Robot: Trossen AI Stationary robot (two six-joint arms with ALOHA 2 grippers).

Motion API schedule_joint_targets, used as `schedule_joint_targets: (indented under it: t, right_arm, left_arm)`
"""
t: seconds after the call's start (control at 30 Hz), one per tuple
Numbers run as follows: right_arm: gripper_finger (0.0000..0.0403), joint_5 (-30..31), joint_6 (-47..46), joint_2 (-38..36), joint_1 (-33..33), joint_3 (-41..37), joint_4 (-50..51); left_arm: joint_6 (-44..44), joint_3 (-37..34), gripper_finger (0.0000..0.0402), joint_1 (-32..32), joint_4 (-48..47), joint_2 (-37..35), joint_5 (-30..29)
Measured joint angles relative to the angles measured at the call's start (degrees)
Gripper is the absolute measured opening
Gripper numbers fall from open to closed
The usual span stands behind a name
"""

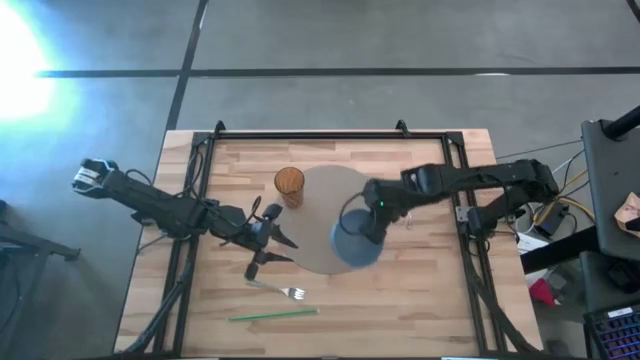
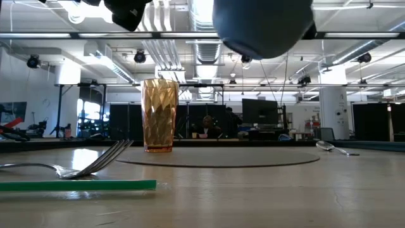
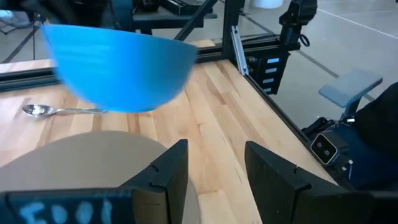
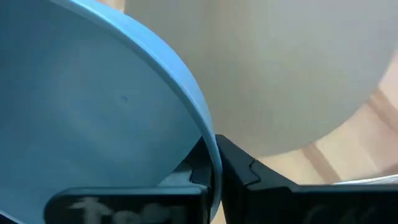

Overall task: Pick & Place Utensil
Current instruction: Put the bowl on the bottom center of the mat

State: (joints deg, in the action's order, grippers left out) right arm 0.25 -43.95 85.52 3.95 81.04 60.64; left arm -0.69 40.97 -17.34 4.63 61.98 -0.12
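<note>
Wooden table (image 1: 420, 290) carries round mat (image 1: 315, 235); fork (image 1: 280, 290); straw (image 1: 272, 314); spoon (image 3: 59, 111).

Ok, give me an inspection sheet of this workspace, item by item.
Surface: wooden table with round grey mat.
Job's things: fork near front edge; spoon beside mat.
Clutter: amber cup on mat's edge; green straw in front of fork.
Grippers: right gripper shut on blue bowl, held above mat; left gripper open, empty.
Cables: bundle off table's right side.
Surroundings: person seated in room behind.

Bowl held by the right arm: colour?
Blue bowl; clearest in the left wrist view.
</note>
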Motion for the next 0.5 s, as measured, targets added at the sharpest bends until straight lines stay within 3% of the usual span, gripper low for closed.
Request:
schedule_joint_targets:
  t: [0.37,0.5]
  right_arm:
    - [0.0008,-0.4,-10.0,0.1,-11.2,2.8,-0.1]
    - [0.0008,-3.7,-12.9,0.1,-14.3,3.0,-0.2]
  left_arm:
    - [-1.3,0.0,0.0151,0.0,-3.4,0.0,0.0]
    - [-2.4,0.0,0.0151,0.0,-5.0,0.0,0.0]
